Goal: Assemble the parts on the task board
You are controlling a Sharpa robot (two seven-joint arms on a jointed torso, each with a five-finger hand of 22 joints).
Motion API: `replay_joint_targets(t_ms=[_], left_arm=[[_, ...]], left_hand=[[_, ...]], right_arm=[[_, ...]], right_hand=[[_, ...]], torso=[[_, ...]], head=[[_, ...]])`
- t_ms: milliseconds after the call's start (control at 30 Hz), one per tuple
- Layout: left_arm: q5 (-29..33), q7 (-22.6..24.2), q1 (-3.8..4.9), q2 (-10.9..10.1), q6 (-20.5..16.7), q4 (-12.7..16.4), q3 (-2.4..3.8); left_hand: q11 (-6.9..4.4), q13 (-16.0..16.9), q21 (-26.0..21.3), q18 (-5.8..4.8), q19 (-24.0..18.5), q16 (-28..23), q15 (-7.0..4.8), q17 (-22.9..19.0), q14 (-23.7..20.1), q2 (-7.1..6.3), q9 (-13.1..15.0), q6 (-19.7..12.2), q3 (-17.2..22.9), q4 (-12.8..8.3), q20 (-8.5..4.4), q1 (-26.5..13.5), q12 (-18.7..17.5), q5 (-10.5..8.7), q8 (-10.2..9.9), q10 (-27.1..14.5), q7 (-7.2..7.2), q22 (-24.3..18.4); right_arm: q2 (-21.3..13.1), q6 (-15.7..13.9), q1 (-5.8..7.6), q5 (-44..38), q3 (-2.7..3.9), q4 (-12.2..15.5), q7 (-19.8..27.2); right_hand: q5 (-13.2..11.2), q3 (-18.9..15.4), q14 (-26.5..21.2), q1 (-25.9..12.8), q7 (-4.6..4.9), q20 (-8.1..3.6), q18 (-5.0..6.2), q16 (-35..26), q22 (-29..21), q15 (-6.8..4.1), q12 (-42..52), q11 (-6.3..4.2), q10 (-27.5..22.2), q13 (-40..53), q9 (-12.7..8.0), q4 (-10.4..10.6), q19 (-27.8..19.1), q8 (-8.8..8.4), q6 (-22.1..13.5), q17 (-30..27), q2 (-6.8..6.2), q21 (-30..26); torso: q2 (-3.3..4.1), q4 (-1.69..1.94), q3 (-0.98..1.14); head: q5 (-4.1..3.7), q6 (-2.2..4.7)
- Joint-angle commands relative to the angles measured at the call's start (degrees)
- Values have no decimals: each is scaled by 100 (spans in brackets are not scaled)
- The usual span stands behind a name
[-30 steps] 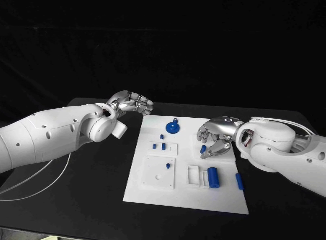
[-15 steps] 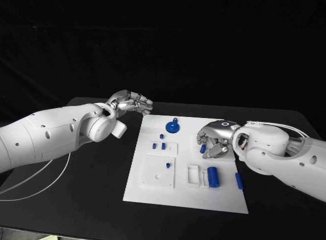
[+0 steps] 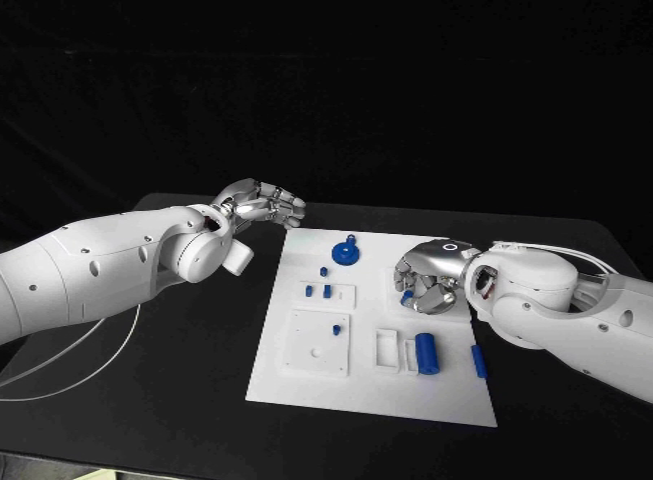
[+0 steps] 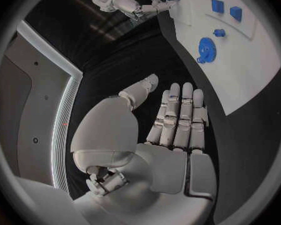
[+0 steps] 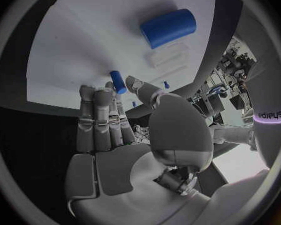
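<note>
The black table (image 3: 168, 400) fills the lower half of the head view, and the white task board (image 3: 449, 395) lies in its middle, a little right of centre. The left arm (image 3: 81, 275) enters from the left edge and the right arm (image 3: 586, 310) from the right edge.

The left hand (image 3: 261, 207) is above the table just off the board's upper left corner. In the head view its fingers look curled. The left wrist view shows more: the fingers (image 4: 178, 117) lie straight and close side by side, the thumb stands apart, and nothing is in the palm, so this hand is empty and rather narrow.

The right hand (image 3: 430, 275) is over the upper right part of the board. In the head view a small blue peg (image 3: 407, 297) shows at its fingers. The right wrist view makes it clear that the peg (image 5: 118, 82) is not pinched between the thumb and the fingertips (image 5: 97, 96).

On the board, from large to small: a blue gear (image 3: 346, 254) near the upper edge, also seen in the left wrist view (image 4: 206, 50); a blue cylinder (image 3: 429, 354) lying beside white holders in the lower right part, large in the right wrist view (image 5: 168, 27); a blue bar (image 3: 479, 362) near the right edge; two small blue blocks (image 3: 319, 293) standing on a raised white square.
</note>
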Motion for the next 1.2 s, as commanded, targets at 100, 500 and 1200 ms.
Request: replay_joint_targets(t_ms=[100, 500, 1200], left_arm=[[41, 52, 6, 3, 64, 8, 6], [40, 35, 6, -2, 68, 6, 6], [5, 38, 6, 62, 48, -42, 5]], left_hand=[[29, -8, -37, 68, -26, -40, 10, 10, 44, -6, -7, -49, -14, 34, -17, -56, -27, 10, 20, 24, -8, 7], [28, -9, -40, 70, -25, -43, 9, 14, 45, -2, -7, -50, -12, 32, -19, -51, -29, 13, 22, 25, -8, 10], [26, -12, -53, 74, -22, -55, 6, 32, 51, 1, -7, -53, 5, -9, -22, -2, -34, 31, 30, 31, -11, 26]], right_arm=[[18, -51, -19, -42, -3, 24, 72], [22, -265, -32, -346, -3, -9, -39], [-103, -886, -22, 31, 456, 238, 130]], right_hand=[[-31, 259, 38, -27, -53, -28, 219, 72, 109, -94, 80, -55, 138, 91, 53, 105, 93, 64, 133, 1, -7, 82], [-30, 694, 122, 47, -162, -100, 219, 155, 109, -196, 216, -159, 348, 273, 193, 17, 191, 204, 360, 31, 97, 203], [-32, 803, 158, 120, -213, -156, 219, 253, 102, -246, 287, -211, 455, 420, 329, 45, 297, 280, 461, 109, 30, 312]], torso=[[-1, 0, 1], [0, 1, 1], [-10, 4, -6]], head=[[-4, -9], [-1, -20], [79, 26]])
